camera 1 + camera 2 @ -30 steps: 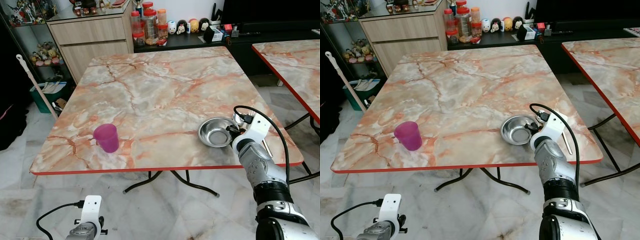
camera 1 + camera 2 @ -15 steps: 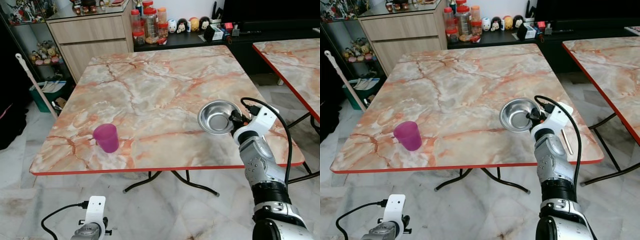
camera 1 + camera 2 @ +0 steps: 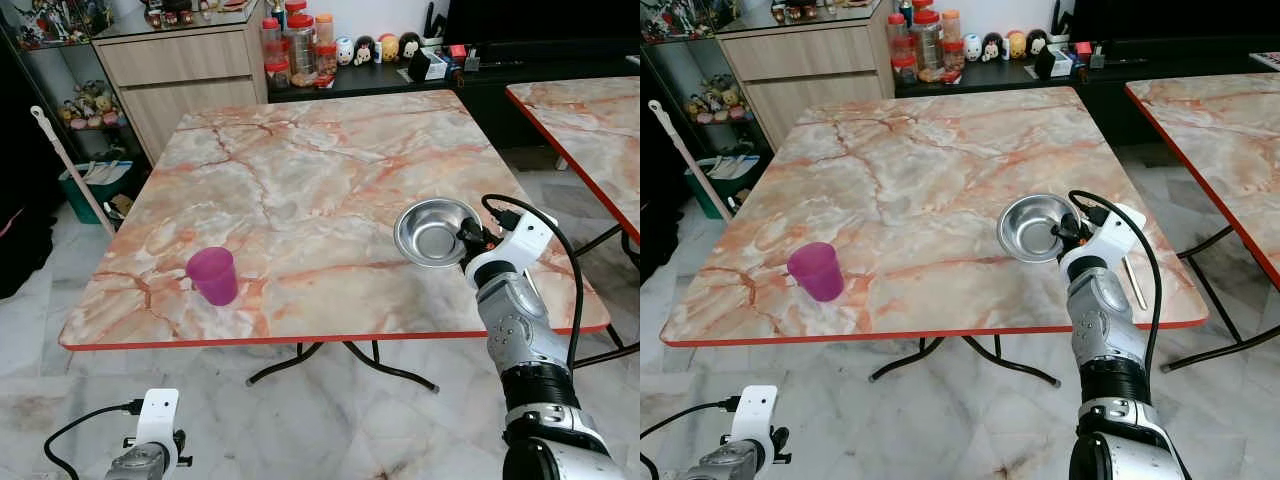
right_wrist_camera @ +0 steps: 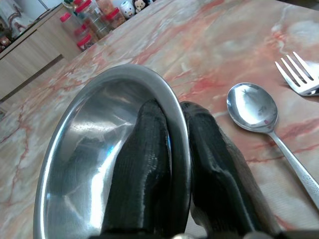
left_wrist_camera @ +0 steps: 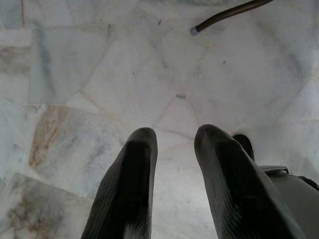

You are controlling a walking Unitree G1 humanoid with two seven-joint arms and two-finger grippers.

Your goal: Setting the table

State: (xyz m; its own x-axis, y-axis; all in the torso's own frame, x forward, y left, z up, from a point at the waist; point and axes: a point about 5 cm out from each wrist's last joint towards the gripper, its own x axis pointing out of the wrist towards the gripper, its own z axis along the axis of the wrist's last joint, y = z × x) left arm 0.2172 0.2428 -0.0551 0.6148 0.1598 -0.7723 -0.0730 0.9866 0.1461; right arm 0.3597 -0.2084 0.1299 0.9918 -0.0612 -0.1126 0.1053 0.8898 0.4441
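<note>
The steel bowl [image 4: 107,149] is held tilted above the worktop [image 3: 300,180] near its right front corner. The right hand [image 4: 172,164] is clamped on the rim, one finger inside, one outside. Judged light, rigid and slippery; a rim pinch suits. The left hand [image 5: 174,184] hangs empty, fingers apart, over the floor.

Right arm [image 3: 520,340]: silver metallic segments, dark band at the joint near 6 o'clock of the forearm, white wrist housing on top. A black cable loops from the housing, arcing toward 3 o'clock. Left arm [image 3: 150,450]: white wrist block, thin black cable trailing toward 9 o'clock. Fingers [image 5: 129,189] on both grippers: long, black, finely textured, rounded tips.
</note>
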